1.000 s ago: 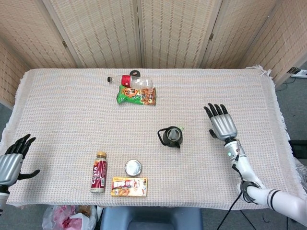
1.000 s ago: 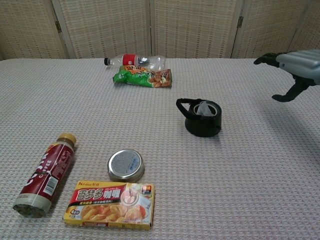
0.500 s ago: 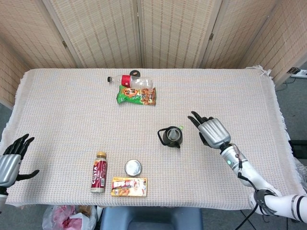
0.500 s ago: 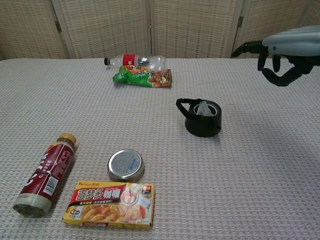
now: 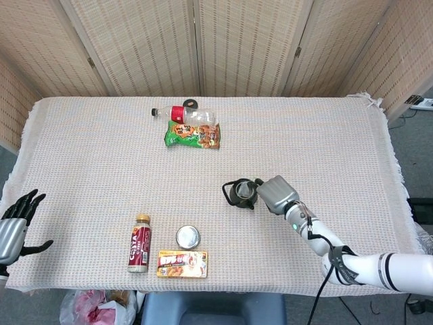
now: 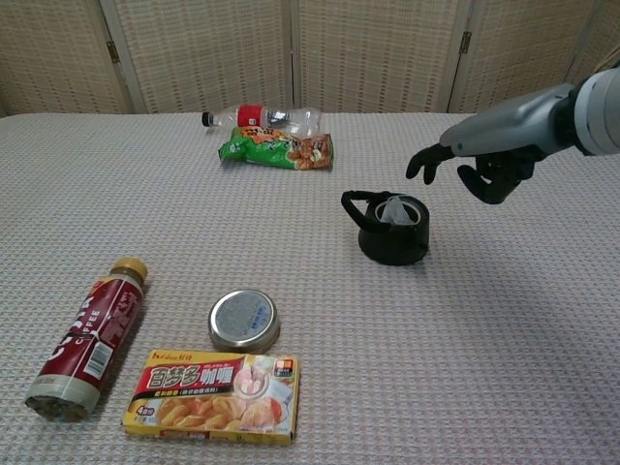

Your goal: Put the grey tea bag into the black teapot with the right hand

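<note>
The teapot (image 6: 392, 230) sat roughly mid-table on the woven cloth (image 5: 101, 169), handle pointing toward the robot's left, and the grey tea bag (image 6: 392, 210) was already inside it, a pale crumpled bit poking up in the opening in the chest view. From the head view you could only make out something light at the mouth of the pot (image 5: 241, 193), too small to say more. The right hand (image 6: 481, 165) hovered above and just to the right of the pot, not touching it as far as the chest view showed; its fingers (image 6: 422, 161) were loosely curled and pointing down, apart from each other, with nothing in them. In the head view that same hand (image 5: 274, 193) looked right up against the pot's side, but that was mostly the angle. The left hand (image 5: 15, 227) hung off the near left corner of the table, fingers spread, holding nothing. Other stuff on the cloth: a clear bottle (image 5: 183, 113) with a red label lying on its side at the far edge, touching a green snack bag (image 5: 192, 135) just in front of it. Near the front there was a brown drink bottle (image 6: 89, 339) lying down, a round tin (image 6: 244, 321) just beside it, and a yellow box (image 6: 214, 384) right in front of the tin. All of that was well apart from the pot.
</note>
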`<control>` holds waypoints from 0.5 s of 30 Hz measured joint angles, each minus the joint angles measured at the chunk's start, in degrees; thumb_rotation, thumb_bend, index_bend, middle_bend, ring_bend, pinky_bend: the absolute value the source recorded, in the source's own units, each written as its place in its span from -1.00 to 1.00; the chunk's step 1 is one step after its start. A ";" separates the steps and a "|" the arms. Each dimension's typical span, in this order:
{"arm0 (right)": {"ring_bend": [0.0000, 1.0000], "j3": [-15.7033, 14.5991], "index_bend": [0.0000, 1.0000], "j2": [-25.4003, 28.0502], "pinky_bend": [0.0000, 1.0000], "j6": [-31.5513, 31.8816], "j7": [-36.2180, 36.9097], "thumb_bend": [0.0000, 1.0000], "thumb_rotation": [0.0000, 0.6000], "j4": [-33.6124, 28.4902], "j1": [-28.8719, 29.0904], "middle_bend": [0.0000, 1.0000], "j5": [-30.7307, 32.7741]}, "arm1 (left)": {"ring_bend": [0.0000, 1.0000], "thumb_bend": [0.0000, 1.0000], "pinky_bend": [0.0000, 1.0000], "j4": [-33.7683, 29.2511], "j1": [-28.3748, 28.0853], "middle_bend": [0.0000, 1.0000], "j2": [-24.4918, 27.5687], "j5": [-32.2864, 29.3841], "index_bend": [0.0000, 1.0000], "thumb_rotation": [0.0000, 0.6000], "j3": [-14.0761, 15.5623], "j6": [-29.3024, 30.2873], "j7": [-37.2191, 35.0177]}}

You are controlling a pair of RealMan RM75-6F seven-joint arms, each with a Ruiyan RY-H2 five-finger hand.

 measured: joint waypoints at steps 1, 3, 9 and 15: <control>0.66 -0.63 -0.77 -0.27 1.00 -0.22 -0.27 0.78 1.00 -0.07 0.94 -0.69 0.82 | -1.00 -0.61 -0.65 0.00 0.01 -1.00 0.02 -0.03 -1.00 1.00 -0.02 0.00 -0.04; 0.66 -1.82 -0.75 -0.76 1.00 -0.61 -0.63 0.77 1.00 -0.22 2.67 -0.69 2.25 | -1.00 -0.62 -0.64 -0.03 0.01 -1.00 0.03 0.00 -1.00 1.00 0.00 -0.03 -0.03; 0.66 -4.31 -0.73 -3.09 1.00 0.31 -1.00 0.75 1.00 0.29 5.96 -0.69 4.20 | -1.00 -0.61 -0.65 -0.15 0.10 -1.00 0.19 0.58 -1.00 1.00 0.19 0.29 -0.38; 0.66 -5.53 -0.66 -4.92 1.00 2.09 0.01 0.75 1.00 1.71 7.05 -0.68 4.35 | -1.00 -0.61 -0.65 0.12 0.23 -1.00 0.41 0.54 -1.00 1.00 0.23 0.26 -1.13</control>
